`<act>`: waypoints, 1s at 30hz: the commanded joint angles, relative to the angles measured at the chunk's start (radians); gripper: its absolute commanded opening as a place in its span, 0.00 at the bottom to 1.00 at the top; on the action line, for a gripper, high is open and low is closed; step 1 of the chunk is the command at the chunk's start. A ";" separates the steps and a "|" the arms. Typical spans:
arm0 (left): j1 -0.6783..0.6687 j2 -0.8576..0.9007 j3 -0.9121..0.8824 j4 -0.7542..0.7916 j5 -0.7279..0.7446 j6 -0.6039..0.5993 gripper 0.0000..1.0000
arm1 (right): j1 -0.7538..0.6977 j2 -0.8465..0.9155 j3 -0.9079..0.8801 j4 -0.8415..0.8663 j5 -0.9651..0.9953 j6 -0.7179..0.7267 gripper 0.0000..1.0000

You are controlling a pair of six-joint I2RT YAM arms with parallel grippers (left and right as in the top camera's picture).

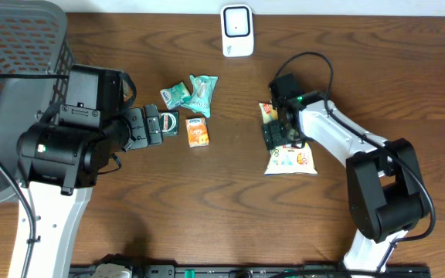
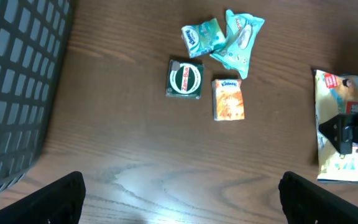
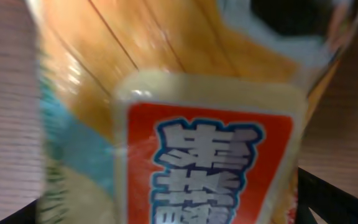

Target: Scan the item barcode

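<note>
Brown wood-grain table all across, and straight to the right gripper (image 1: 279, 133). It's down on the snack bag (image 1: 292, 161), jaws spread wide, one at each lower corner of the wrist view. The bag's orange-and-red print (image 3: 210, 155) fills the blurred frame between them. Whether they actually press the bag, can't tell. The bag lies flat on the right side of the table, well apart from the white scanner (image 1: 237, 31) up at the far edge.

Over to the left gripper (image 1: 154, 127): wide open, nothing between its fingers, hovering near a dark green box (image 2: 185, 79). Just beside that box lies an orange carton (image 2: 228, 99), and beyond them two teal packets (image 2: 229, 38) touch each other. A black mesh basket (image 1: 14, 46) sits far left.
</note>
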 commanded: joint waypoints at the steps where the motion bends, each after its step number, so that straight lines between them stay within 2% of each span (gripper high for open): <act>1: -0.002 -0.002 0.011 0.000 -0.009 0.002 0.98 | 0.003 -0.002 -0.037 0.017 0.006 0.018 0.82; 2: -0.002 -0.002 0.011 0.000 -0.009 0.002 0.98 | 0.003 -0.002 -0.039 0.018 0.006 0.018 0.74; 3: -0.002 -0.002 0.011 0.000 -0.009 0.002 0.98 | 0.003 -0.002 -0.039 0.018 0.006 0.018 0.61; 4: -0.002 -0.002 0.011 0.000 -0.009 0.002 0.98 | 0.003 -0.002 -0.039 0.018 0.006 0.018 0.51; 9: -0.002 -0.002 0.011 0.000 -0.009 0.002 0.98 | 0.003 -0.003 -0.002 0.013 0.006 0.018 0.08; 10: -0.002 -0.002 0.011 0.000 -0.009 0.002 0.98 | 0.003 -0.003 0.014 0.005 0.006 0.018 0.03; 19: -0.002 -0.002 0.011 0.000 -0.009 0.002 0.97 | 0.010 -0.003 0.241 -0.016 -0.018 0.017 0.01; 26: -0.002 -0.002 0.011 0.000 -0.009 0.002 0.98 | 0.011 -0.003 0.281 0.146 -0.106 0.017 0.01; 30: -0.002 -0.002 0.011 0.000 -0.009 0.002 0.98 | 0.011 -0.003 0.281 0.152 -0.175 0.018 0.01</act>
